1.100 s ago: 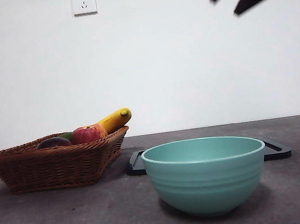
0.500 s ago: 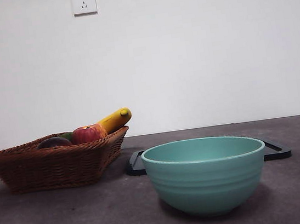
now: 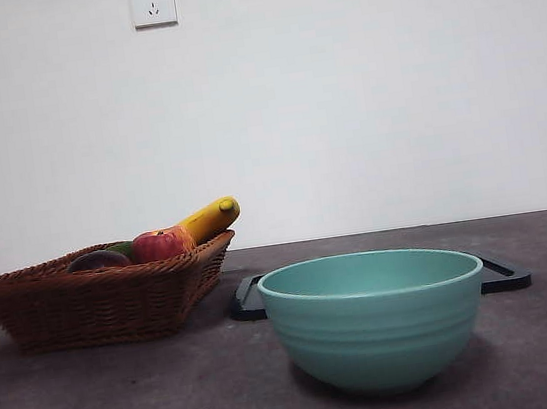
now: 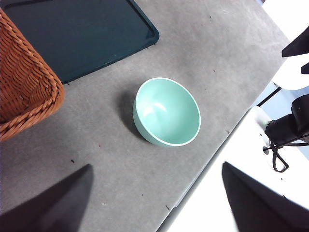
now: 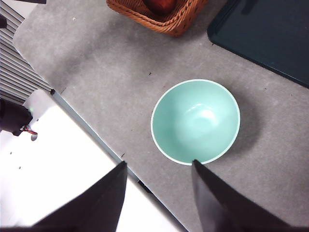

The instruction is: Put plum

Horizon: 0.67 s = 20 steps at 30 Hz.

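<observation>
So the plum [image 3: 98, 259] is sitting in the wicker basket [image 3: 95, 304] over on one side of the table [image 3: 129, 405], just the dark top of it poking above the rim. Right beside it there's a red apple [image 3: 161, 244], a bit of something green between them, and a banana [image 3: 210, 218] sticking out over the basket's edge. Nothing is touching the plum.

In front, well apart from the basket, there's a mint green bowl [image 3: 376, 317], empty as far as I can see, and behind it a dark flat tray [image 3: 504, 273]. My guess is the basket is where the plum ends up, but the task doesn't say so.

Both arms are parked up high. The left claw [image 4: 157, 200] has its jaws spread wide with nothing in them, looking down at the bowl and a corner of the basket. The right claw [image 5: 159, 186] is also spread and empty, above the bowl.

Looks to me like the very last step: the plum is already in place. The next move would be closing the empty claws and drawing the arms away, leaving the plum in the basket.
</observation>
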Motion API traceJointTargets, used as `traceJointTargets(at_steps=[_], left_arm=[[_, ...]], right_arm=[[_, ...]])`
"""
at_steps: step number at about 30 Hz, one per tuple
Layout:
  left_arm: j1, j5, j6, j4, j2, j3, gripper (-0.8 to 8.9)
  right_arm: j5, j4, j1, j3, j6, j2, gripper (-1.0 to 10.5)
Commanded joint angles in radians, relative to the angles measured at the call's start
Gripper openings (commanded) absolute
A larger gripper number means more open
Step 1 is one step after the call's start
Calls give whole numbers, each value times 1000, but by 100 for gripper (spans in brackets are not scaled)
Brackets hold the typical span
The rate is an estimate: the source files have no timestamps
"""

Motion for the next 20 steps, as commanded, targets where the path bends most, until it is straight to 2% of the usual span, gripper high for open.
traceJointTargets(at_steps=[1, 4, 20], left_arm=[[-4, 8, 11, 7, 6, 18, 216], [-4, 8, 11, 7, 6, 18, 1], [-4, 8, 11, 8, 6, 18, 8]], right_arm=[[-2, 9, 9, 16, -23, 6, 152], [-2, 9, 9, 16, -32, 6, 4], [-2, 10, 9, 16, -50, 5, 5]])
